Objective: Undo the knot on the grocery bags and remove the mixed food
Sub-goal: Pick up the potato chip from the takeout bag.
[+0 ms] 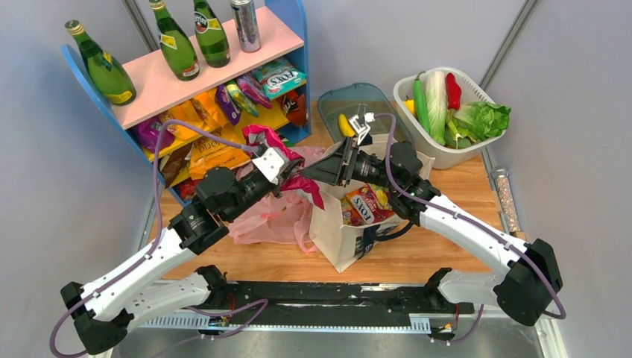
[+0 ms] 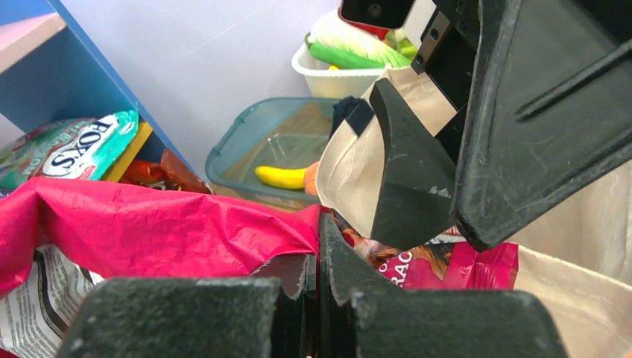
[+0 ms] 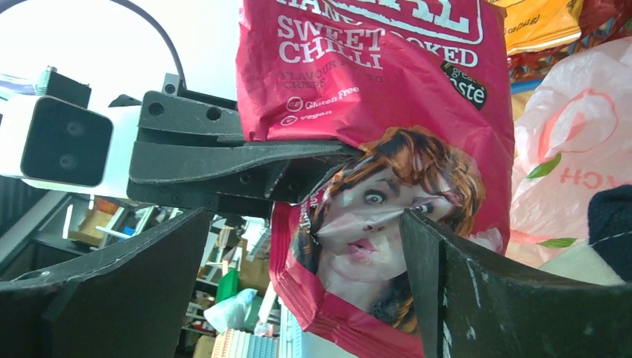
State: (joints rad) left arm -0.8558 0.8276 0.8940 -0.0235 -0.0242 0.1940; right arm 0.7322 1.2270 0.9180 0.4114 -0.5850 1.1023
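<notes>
Wooden desk (image 1: 462, 246), top view: left hand (image 1: 292, 173) clenched on sweet chilli crisp packet (image 1: 262, 139) above pink plastic bag (image 1: 268, 220). Left wrist: the pinch looks to be at the packet's edge. Right wrist: right hand (image 3: 298, 246) released, fingers either side of the packet. Best to close it squarely on the lower half before the left lets go.

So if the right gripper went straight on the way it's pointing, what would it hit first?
Most likely the magenta sweet chilli crisp packet, which hangs just ahead of the right gripper, between its open fingers, pinched by the shut left gripper.
</notes>
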